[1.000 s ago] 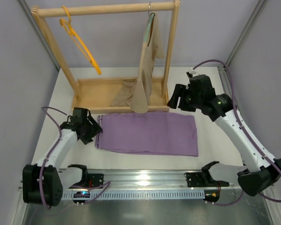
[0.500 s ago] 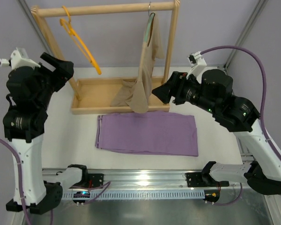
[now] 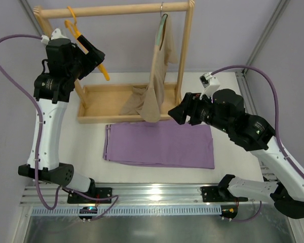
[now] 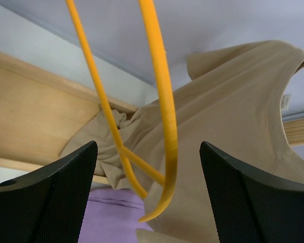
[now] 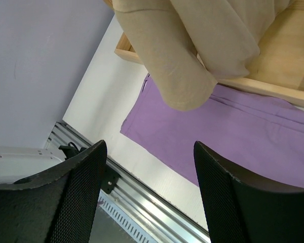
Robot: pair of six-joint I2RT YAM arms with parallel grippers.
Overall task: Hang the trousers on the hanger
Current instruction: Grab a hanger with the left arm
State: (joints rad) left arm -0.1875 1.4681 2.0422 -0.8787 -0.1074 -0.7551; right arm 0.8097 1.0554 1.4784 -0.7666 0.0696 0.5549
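Left fingers [image 4: 45, 202] stand open astride the hanger [image 4: 164, 101], not yet clamped. Right fingers [image 5: 243, 202] hover open above the trousers [image 5: 218, 121], flat on the tabletop [image 5: 106, 86] below. Likely next: close on the hanger and lift it free.

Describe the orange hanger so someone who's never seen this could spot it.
Find the wooden rack at the back. At its top rail's left end hangs a thin orange-yellow hanger. It is bare; the other hanger carries a beige garment.
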